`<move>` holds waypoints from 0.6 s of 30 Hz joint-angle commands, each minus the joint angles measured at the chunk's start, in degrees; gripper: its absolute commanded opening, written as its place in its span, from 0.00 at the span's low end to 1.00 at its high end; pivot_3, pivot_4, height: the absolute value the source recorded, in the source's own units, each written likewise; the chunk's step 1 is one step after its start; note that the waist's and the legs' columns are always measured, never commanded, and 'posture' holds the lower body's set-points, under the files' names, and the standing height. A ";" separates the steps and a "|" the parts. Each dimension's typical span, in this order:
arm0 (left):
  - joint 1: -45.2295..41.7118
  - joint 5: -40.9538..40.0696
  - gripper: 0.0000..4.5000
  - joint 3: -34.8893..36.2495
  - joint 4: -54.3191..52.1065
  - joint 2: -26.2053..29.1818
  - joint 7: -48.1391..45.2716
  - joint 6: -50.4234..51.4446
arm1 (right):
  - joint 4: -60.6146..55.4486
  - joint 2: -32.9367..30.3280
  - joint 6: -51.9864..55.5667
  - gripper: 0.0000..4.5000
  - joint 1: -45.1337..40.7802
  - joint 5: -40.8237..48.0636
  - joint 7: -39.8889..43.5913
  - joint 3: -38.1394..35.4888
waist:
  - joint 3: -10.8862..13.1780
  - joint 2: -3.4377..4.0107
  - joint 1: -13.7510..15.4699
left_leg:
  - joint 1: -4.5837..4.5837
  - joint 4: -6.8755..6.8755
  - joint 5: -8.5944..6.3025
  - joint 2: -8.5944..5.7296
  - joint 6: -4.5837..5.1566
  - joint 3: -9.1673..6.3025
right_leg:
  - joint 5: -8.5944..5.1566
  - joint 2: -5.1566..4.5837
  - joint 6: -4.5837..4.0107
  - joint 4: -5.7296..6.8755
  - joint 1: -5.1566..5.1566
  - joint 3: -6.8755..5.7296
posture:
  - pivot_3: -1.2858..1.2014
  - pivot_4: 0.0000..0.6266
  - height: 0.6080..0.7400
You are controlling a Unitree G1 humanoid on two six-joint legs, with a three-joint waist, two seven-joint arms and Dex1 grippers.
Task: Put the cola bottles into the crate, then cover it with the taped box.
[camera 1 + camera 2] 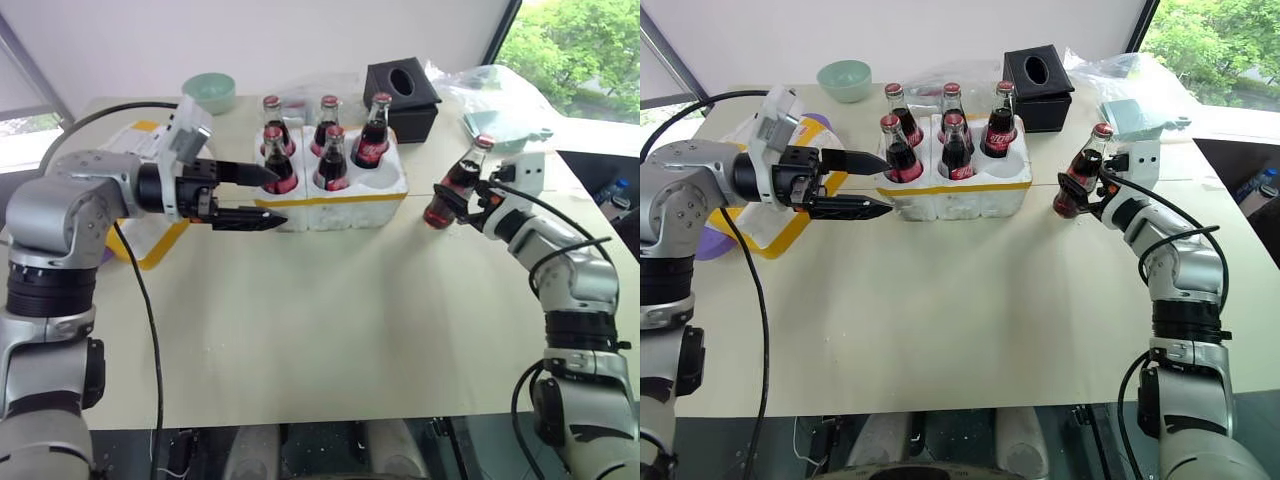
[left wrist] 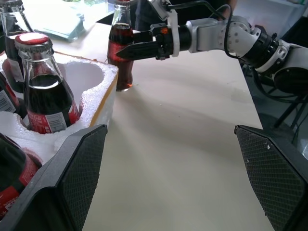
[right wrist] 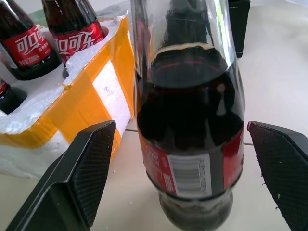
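The white styrofoam crate (image 1: 345, 195) with a yellow tape band holds several cola bottles (image 1: 333, 160); its front right well (image 2: 86, 82) is empty. One loose cola bottle (image 1: 457, 183) stands on the table to the crate's right. My right gripper (image 1: 447, 203) is open, with a finger on either side of this bottle's lower body and gaps showing (image 3: 185, 144). My left gripper (image 1: 278, 197) is open and level at the crate's front left corner, holding nothing. The taped box (image 1: 780, 235) lies at the left under my left arm.
A black tissue box (image 1: 402, 100) stands behind the crate. A green bowl (image 1: 208, 92) sits at the back left, and a purple plate (image 1: 708, 243) peeks out beside the taped box. Clear plastic and a teal lid (image 1: 505, 125) lie at the back right.
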 commanded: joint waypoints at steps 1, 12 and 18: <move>-1.19 -1.10 1.00 1.00 -1.98 0.79 0.37 -0.72 | 3.55 0.44 -3.10 0.94 -2.81 -1.21 0.66 -1.04 | 0.00 0.00 -0.01 | 0.00 0.00 0.00 0.00 0.00 0.00 | 0.00 0.00 0.00 0.00 0.00 0.00 | 0.52 0.24 0.99; -2.70 -0.50 1.00 0.56 -0.39 0.53 0.71 -1.41 | 2.83 -0.39 -3.79 0.62 -4.07 -1.63 2.17 -2.50 | 0.01 0.02 -0.04 | 0.00 -0.02 0.00 0.00 0.00 0.00 | 0.00 0.00 0.00 0.00 0.00 0.00 | 0.52 0.24 0.99; -2.52 -0.67 1.00 0.36 -0.30 0.23 0.89 -1.80 | -6.81 -1.07 0.14 0.62 -8.28 1.71 2.54 -3.69 | 0.28 0.46 -0.15 | -0.04 -0.02 0.00 0.00 0.00 0.01 | 0.00 0.00 0.01 0.01 -0.08 0.00 | 0.52 0.24 0.99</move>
